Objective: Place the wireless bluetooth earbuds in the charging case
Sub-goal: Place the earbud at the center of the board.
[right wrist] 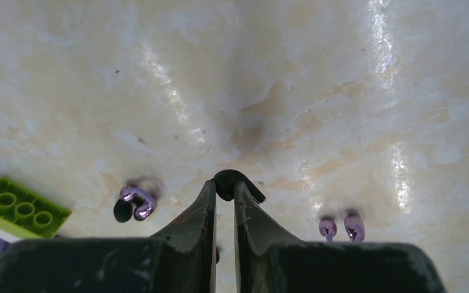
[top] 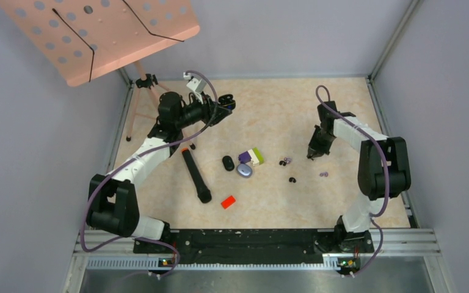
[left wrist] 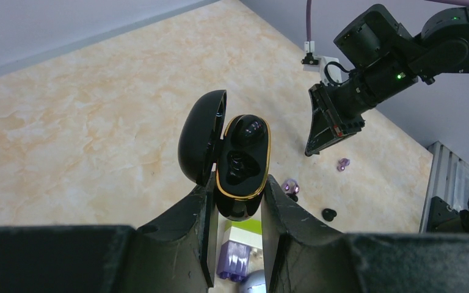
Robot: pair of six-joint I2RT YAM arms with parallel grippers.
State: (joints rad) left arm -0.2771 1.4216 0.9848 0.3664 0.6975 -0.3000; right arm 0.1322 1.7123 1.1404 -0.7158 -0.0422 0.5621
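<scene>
My left gripper [left wrist: 237, 190] is raised over the far left of the table and shut on the base of a black charging case [left wrist: 242, 160]. The case has a gold rim, and its lid [left wrist: 200, 135] is swung open. My right gripper [right wrist: 224, 185] is shut on a small glossy black earbud [right wrist: 239, 184] just above the tabletop. It hangs at the right [top: 312, 152], apart from the case [top: 226, 102]. Loose earbuds lie below it: a purple one [right wrist: 138, 201] beside a black one [right wrist: 121, 211], a purple pair [right wrist: 341, 226], and another black one [top: 292, 180].
Mid-table lie a shut black case [top: 228, 163], a grey-purple case [top: 244, 171], a green, white and purple brick block [top: 252, 156], a red block [top: 228, 201] and a long black cylinder [top: 195, 176]. A pink perforated stand [top: 98, 30] overhangs the far-left corner.
</scene>
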